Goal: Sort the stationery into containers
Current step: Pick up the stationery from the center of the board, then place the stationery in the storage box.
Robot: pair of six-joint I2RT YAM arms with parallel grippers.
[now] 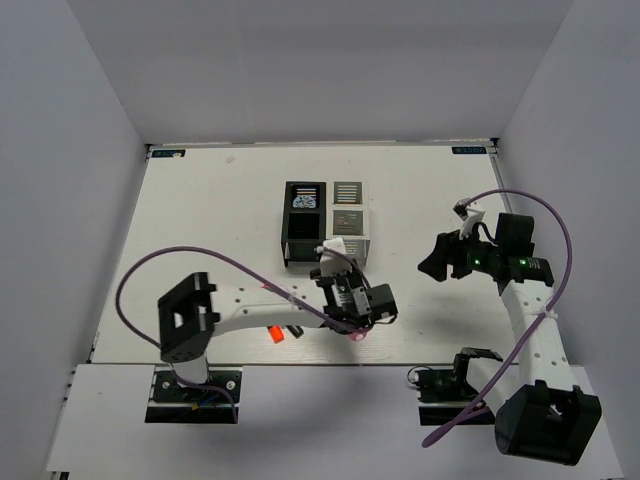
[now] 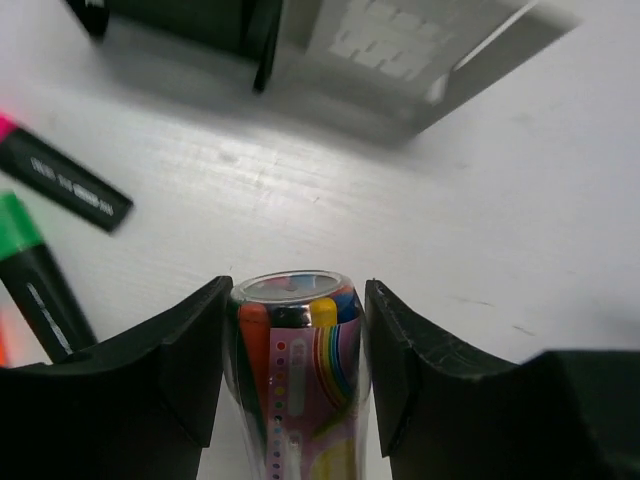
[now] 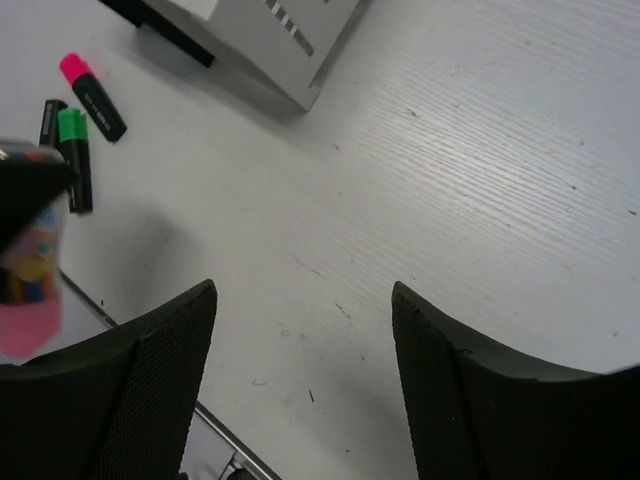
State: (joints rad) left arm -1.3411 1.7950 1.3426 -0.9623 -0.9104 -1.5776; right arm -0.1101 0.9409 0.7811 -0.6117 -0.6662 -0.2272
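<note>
From above, the left gripper [image 1: 335, 265] is out in the middle of the table, right next to the near side of the containers [image 1: 300, 252]. The right gripper [image 1: 437, 262] is off to the side, well apart from them. So the left arm is the nearer one. An orange highlighter [image 1: 275, 333] lies on the table near the left arm.

In the left wrist view, the left gripper [image 2: 295, 300] is squeezing the pink capsule case [image 2: 300, 380]. Both fingers [image 2: 190, 370] press on its sides. The case lies long-ways, and its clear end points ahead at the bins. The white bin [image 2: 400, 50] is just ahead, with the black bin [image 2: 190, 25] beside it. I think the case now has to go up and forward, over a rim. A pink highlighter [image 2: 60, 175] and a green highlighter [image 2: 35, 270] lie to the left.

In the right wrist view, the right gripper [image 3: 300, 370] has its fingers spread wide and holds nothing — only bare table shows between them. The pink capsule case [image 3: 30, 270] shows at the left edge.
</note>
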